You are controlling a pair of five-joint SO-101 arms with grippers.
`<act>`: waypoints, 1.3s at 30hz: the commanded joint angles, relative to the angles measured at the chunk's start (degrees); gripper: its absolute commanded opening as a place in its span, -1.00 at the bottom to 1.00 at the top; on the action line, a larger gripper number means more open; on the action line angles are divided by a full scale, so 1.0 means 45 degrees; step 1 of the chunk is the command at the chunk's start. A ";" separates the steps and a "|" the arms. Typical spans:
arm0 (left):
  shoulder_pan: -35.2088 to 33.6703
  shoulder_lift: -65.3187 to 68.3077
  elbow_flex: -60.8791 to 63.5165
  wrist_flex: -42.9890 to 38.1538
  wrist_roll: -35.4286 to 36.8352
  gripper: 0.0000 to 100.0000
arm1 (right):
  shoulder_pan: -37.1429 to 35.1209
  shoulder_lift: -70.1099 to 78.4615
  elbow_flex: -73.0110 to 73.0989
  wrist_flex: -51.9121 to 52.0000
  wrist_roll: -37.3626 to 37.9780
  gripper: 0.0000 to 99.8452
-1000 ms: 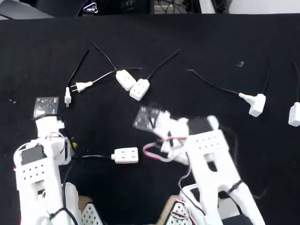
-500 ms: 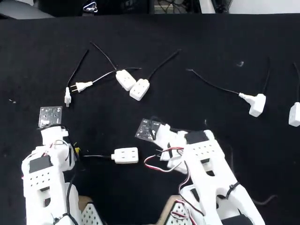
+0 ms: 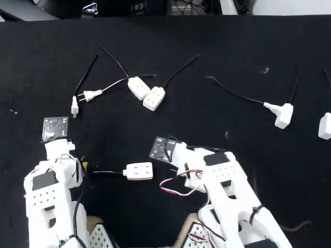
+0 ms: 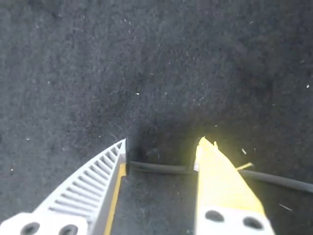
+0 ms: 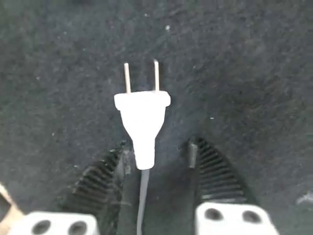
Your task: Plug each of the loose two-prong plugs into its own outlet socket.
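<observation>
While the white two-prong plug (image 5: 142, 111) lies flat on the black table (image 3: 232, 46), the right pincer (image 5: 157, 146) stands apart around its neck, one finger touching it. The left pincer (image 4: 162, 147), also apart, straddles the black cord (image 4: 274, 180) running from the near outlet socket (image 3: 139, 171).

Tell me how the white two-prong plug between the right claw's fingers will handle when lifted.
The white two-prong plug looks small and rigid, so probably light. Its smooth tapered body may slip from the right claw. Its thin cord would likely trail limply.
</observation>
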 commanded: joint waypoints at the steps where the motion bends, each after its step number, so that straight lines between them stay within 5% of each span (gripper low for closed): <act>1: -0.0127 -0.0176 -0.0049 -0.0078 0.0078 -0.54 | 0.0449 -0.0283 -0.0107 -0.0039 0.0117 -0.96; 8: -0.0127 -0.0176 -0.0049 -0.0078 0.0078 -0.54 | 0.0781 -0.0303 -0.2237 0.2911 0.0098 -0.98; 16: -0.0127 -0.0176 -0.0049 -0.0078 0.0078 -0.54 | -0.1700 -0.0225 -0.2159 0.3028 -0.2051 -0.96; 19: -0.0127 -0.0176 -0.0049 -0.0078 0.0078 -0.54 | -0.2168 -0.0225 -0.2139 0.3399 -0.2403 -0.77; 22: -0.0127 -0.0176 -0.0049 -0.0098 0.0078 -0.54 | -0.2168 -0.0225 -0.2139 0.3497 -0.2305 -0.63; 39: -0.0127 -0.0176 -0.0010 -0.0117 0.0078 -0.54 | -0.2129 -0.0244 -0.1455 0.2833 -0.2305 -0.69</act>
